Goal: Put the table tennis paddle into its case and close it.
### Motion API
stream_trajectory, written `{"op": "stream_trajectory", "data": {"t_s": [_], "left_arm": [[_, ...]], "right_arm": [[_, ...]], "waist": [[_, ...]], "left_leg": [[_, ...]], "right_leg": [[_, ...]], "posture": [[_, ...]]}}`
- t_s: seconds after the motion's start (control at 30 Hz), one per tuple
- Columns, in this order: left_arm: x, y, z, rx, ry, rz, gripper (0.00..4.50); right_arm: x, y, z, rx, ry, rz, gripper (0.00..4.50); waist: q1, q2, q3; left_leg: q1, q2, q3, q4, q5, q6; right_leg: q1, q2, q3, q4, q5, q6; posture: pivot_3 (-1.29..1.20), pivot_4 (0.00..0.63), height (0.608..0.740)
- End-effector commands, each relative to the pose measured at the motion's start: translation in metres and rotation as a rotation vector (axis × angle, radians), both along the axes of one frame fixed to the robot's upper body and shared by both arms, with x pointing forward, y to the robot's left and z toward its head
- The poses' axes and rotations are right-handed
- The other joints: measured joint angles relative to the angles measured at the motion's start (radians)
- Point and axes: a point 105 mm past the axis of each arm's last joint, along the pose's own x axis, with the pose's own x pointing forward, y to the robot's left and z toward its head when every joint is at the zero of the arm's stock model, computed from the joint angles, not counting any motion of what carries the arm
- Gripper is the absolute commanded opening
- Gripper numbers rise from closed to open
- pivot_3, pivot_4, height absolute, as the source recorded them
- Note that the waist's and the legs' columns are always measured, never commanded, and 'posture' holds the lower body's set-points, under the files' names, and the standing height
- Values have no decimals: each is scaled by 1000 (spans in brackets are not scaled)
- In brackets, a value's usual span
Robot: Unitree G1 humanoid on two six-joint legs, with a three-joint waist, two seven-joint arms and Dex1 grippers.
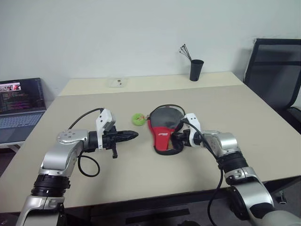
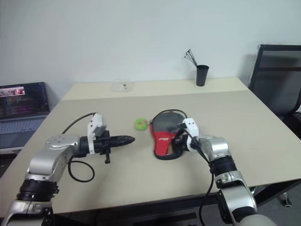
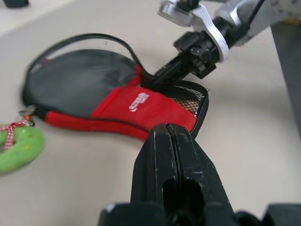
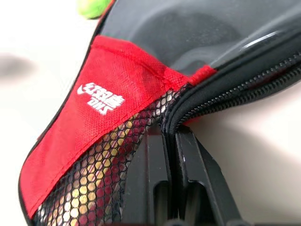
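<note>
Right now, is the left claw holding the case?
No: the left claw hangs shut and empty above the table, apart from the case, which lies beside the right claw.

Beige table, red-and-black case lying mid-table, green tag beside it, black cup and small clear box at far edge

The case carries a white logo printed on its red section, just above the mesh pocket. In the right wrist view it reads as a row of stylised characters over a line of slanted capital letters; the lower line looks like "DHS", though the lettering is too stylised to be sure. The same white mark shows in the left wrist view, too small to read. The laptop at the left edge shows lines of coloured text on a dark screen, none of it legible.
</note>
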Motion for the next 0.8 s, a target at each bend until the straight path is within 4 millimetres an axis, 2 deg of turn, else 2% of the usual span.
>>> {"op": "stream_trajectory", "data": {"t_s": [0.03, 0.23, 0.6, 0.8], "left_arm": [[-8, -1, 14, 1, -50, -35, 0], [-22, 1, 5, 29, -11, -64, 0], [-44, -13, 1, 15, 41, -143, 0], [-46, -17, 3, 16, 41, -165, 0]], "right_arm": [[-14, 25, 20, 60, -38, 116, 34], [-38, 32, 16, 54, -17, 145, 34], [-89, -2, 5, 51, 78, 40, 34], [-109, -10, 2, 87, 135, -44, 34]], "waist": [[4, 0, 0], [14, 0, 0], [29, 0, 0], [32, 0, 0]], "left_leg": [[0, 0, 0, 0, 0, 0], [-1, 0, 0, 0, -1, -2], [-6, 0, -1, 0, -2, -3], [-9, 0, -1, 0, -2, -3]], "right_leg": [[0, 0, 0, 0, 0, 1], [0, 0, 0, -2, -1, 0], [-4, -1, -1, -3, -3, -3], [-7, -1, -1, -3, -3, -2]], "posture": [[0, 150, 740], [0, 150, 740], [0, 150, 740], [0, 150, 740]]}}
